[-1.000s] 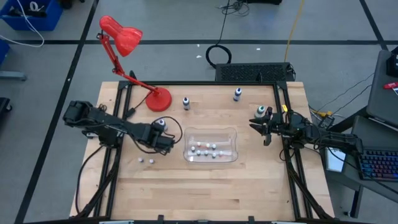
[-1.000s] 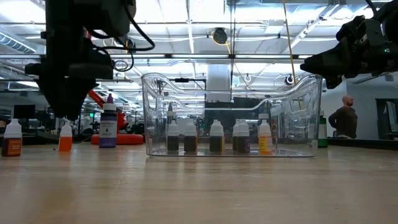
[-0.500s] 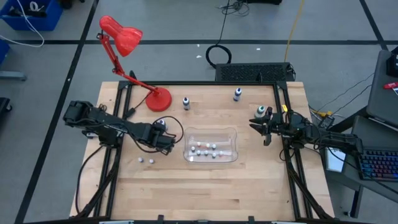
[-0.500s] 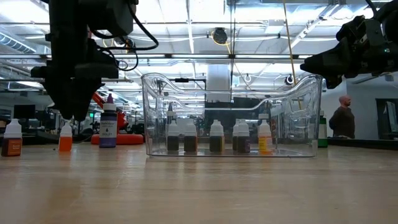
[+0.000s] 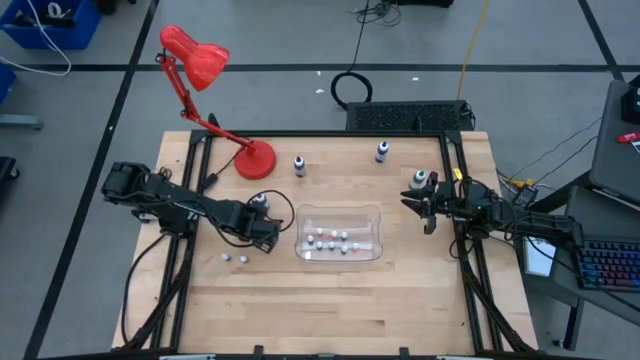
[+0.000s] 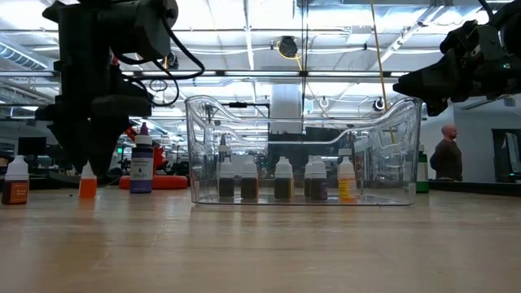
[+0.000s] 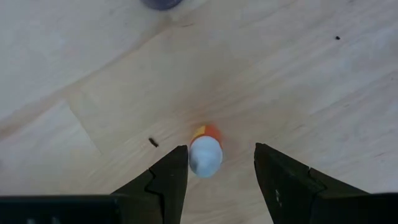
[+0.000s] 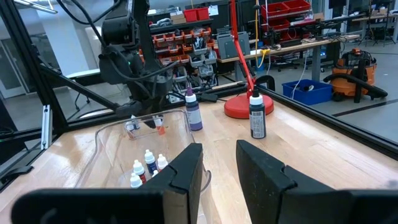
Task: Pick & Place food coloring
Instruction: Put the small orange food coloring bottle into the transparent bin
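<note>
Here, my left claw (image 7: pixel 216 163) hung open, fingers either side of an orange food coloring bottle (image 7: pixel 206 152) at the wrist frame's lower centre. It sat nearer one finger; closing off-centre could have tipped it. My right claw (image 5: pixel 424 208) waited open at right.

Light is bright and even from above. In the low view, rows of ceiling lights (image 6: pixel 244 32) blow out the upper part of the frame, so the arm (image 6: pixel 98 89) at left reads as a dark silhouette, and the clear bin (image 6: pixel 305 146) in the middle shows pale glints along its rim. The wooden table (image 6: pixel 260 244) in the foreground is soft, with faint reflections. In the left wrist view, a small bottle (image 7: pixel 206 152) at centre is slightly blurred. Shadows are short in the high view.
</note>
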